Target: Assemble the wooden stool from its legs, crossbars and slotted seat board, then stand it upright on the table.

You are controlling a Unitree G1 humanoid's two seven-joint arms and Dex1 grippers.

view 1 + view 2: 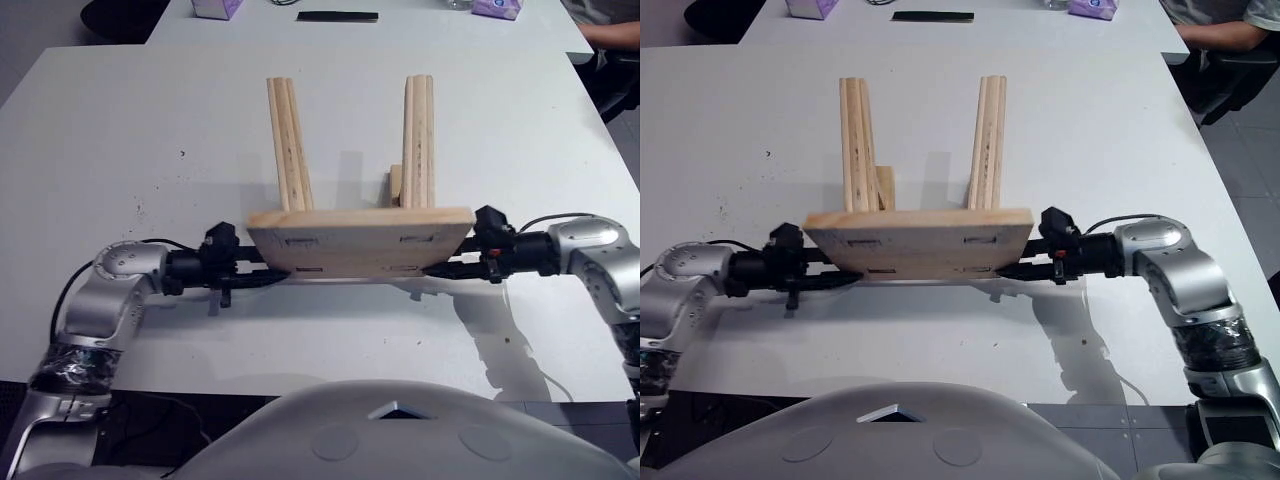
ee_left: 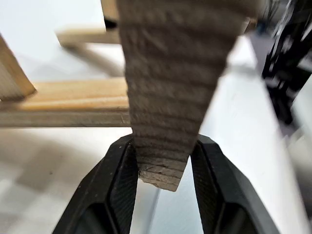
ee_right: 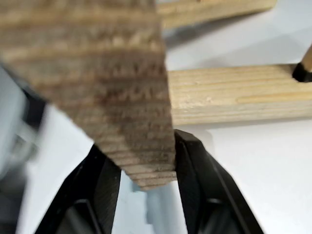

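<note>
The wooden stool lies on its side on the white table [image 1: 120, 150]. Its slotted seat board [image 1: 360, 240] stands on edge and faces me, and its two pairs of legs, left [image 1: 289, 140] and right [image 1: 419, 135], point away across the table. A short crossbar [image 1: 396, 185] shows beside the right pair. My left gripper [image 1: 262, 272] is shut on the board's left end, and its fingers [image 2: 119, 180] pinch the board's edge [image 2: 170, 97]. My right gripper [image 1: 455, 262] is shut on the right end, with its fingers [image 3: 190, 170] clamping the board's edge [image 3: 112, 83].
A flat black bar [image 1: 337, 16] and two purple boxes [image 1: 216, 8] [image 1: 497, 8] sit on a second table behind. Bare tabletop extends to the left, right and far side of the stool. The table's front edge runs just under my arms.
</note>
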